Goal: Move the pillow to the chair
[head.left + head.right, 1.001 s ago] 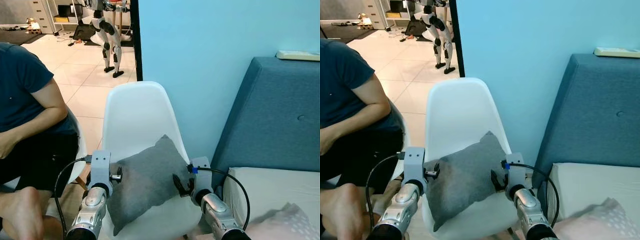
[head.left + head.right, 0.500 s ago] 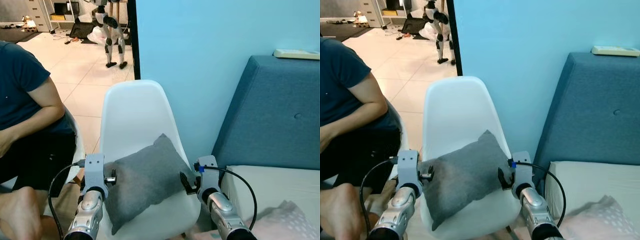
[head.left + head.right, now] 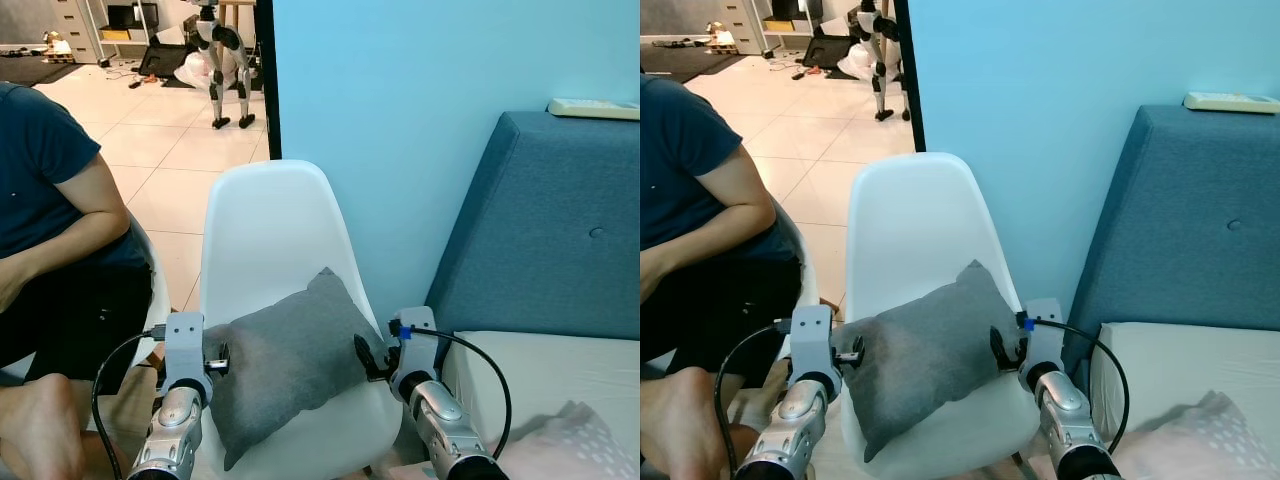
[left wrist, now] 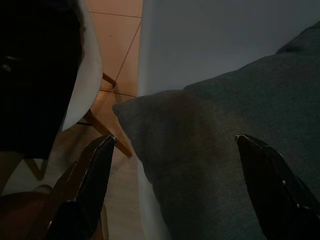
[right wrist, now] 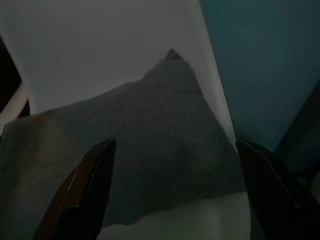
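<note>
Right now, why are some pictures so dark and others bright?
The eye views are bright and sharp: daylight on the white chair and grey pillow. Both wrist views are dim, shaded close to the pillow, and the black fingers there look blurry at the edges.

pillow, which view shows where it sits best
The left eye view: the whole grey pillow lies tilted on the white chair, one corner against the backrest. The right eye view matches it. Both wrist views show dim close-ups of its fabric.
</note>
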Motion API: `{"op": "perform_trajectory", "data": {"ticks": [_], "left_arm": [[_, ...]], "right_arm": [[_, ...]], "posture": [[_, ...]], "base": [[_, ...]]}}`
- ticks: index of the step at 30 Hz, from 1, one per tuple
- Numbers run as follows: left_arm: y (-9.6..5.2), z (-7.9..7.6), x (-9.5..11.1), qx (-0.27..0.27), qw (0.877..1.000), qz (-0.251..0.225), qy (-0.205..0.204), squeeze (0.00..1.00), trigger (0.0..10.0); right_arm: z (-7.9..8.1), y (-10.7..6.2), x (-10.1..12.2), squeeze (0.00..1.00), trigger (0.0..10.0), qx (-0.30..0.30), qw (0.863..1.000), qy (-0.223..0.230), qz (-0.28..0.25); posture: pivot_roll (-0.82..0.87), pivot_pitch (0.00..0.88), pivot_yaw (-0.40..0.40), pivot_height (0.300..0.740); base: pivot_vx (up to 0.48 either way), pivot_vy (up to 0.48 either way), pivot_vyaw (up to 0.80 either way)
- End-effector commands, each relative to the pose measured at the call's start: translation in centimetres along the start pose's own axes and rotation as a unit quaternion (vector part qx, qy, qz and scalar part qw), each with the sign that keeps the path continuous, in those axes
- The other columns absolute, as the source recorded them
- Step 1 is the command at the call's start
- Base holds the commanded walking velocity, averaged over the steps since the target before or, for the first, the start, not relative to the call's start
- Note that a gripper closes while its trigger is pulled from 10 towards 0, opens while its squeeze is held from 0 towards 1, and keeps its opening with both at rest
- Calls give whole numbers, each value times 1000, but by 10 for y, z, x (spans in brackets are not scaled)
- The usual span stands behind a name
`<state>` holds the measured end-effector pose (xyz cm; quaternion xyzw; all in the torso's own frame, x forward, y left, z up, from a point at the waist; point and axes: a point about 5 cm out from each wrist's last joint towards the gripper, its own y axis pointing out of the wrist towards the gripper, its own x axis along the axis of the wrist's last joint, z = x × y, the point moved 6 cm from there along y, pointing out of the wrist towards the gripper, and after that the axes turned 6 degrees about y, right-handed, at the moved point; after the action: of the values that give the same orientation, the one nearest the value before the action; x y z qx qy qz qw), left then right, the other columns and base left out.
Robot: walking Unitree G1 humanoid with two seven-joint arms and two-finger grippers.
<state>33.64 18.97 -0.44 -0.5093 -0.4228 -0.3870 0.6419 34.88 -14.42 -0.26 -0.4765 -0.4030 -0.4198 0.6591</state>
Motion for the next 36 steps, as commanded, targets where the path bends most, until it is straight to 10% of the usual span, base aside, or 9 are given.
{"op": "perform_trajectory", "data": {"ticks": [1, 4, 14, 34, 36], "left_arm": [[-1, 2, -5, 0, 1000, 7, 10, 0, 10000], [0, 13, -6, 24, 999, 8, 20, 0, 10000], [2, 35, 12, 61, 998, -27, -5, 0, 10000], [5, 6, 13, -11, 997, -10, -78, 0, 10000], [5, 7, 12, -6, 999, -9, -40, 0, 10000]], "right_arm": [[-5, -2, -12, 0, 10000, -21, 999, 5, 26], [-13, -3, -20, 0, 10000, -38, 996, -58, 57], [0, 3, -22, 0, 10000, -24, 995, -65, 68], [22, 7, -38, 0, 10000, 18, 987, -94, 128], [23, 8, -38, 0, 10000, 19, 985, -115, 128]], "posture": [[13, 32, 21, 740], [24, 32, 8, 740], [55, 27, -5, 740], [60, 47, 1, 740], [65, 50, -3, 740]], "base": [[0, 0, 0], [0, 0, 0], [0, 0, 0], [0, 0, 0], [0, 0, 0]]}}
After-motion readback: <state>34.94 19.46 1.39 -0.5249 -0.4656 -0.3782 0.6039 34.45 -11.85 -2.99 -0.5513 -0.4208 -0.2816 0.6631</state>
